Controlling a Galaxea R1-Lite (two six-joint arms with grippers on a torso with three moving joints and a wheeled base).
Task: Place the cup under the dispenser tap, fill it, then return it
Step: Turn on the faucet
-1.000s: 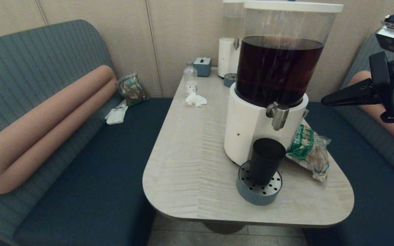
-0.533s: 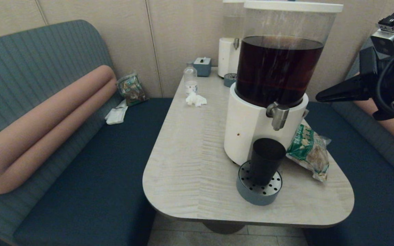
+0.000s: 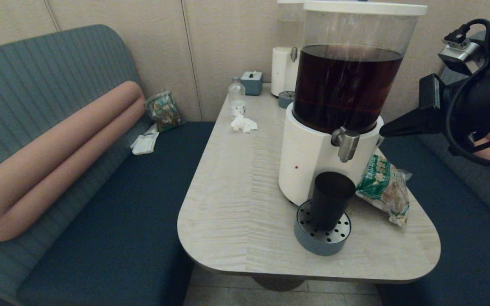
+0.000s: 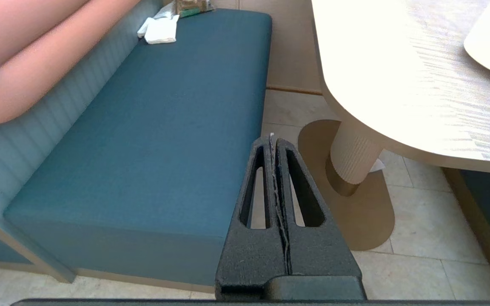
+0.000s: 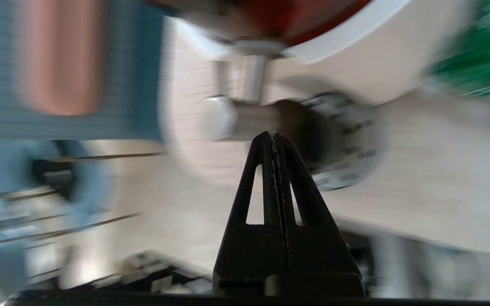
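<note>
The black cup (image 3: pixel 331 199) stands upright on the round blue-grey drip tray (image 3: pixel 321 239), directly below the brushed-silver dispenser tap (image 3: pixel 346 144) of the big white-based dispenser (image 3: pixel 313 159) holding dark brown drink. My right gripper (image 3: pixel 383 131) is shut and empty, its tip beside the dispenser's base at about tap height, to the right of the tap. In the right wrist view the shut right gripper (image 5: pixel 274 135) points toward the tap (image 5: pixel 249 70) and cup (image 5: pixel 298 127). My left gripper (image 4: pixel 271 138) is shut, parked low over the floor beside the bench.
A green snack bag (image 3: pixel 385 187) lies on the table (image 3: pixel 236 191) right of the dispenser. A slimmer white dispenser (image 3: pixel 284 68), small bottle (image 3: pixel 237 97), tissue box (image 3: pixel 252 82) and crumpled tissue (image 3: pixel 243 124) sit at the table's far end. Blue benches flank the table.
My right gripper has swung left and slightly down toward the dispenser, its tip now reaching the dispenser's base. Cup and tray have stayed put.
</note>
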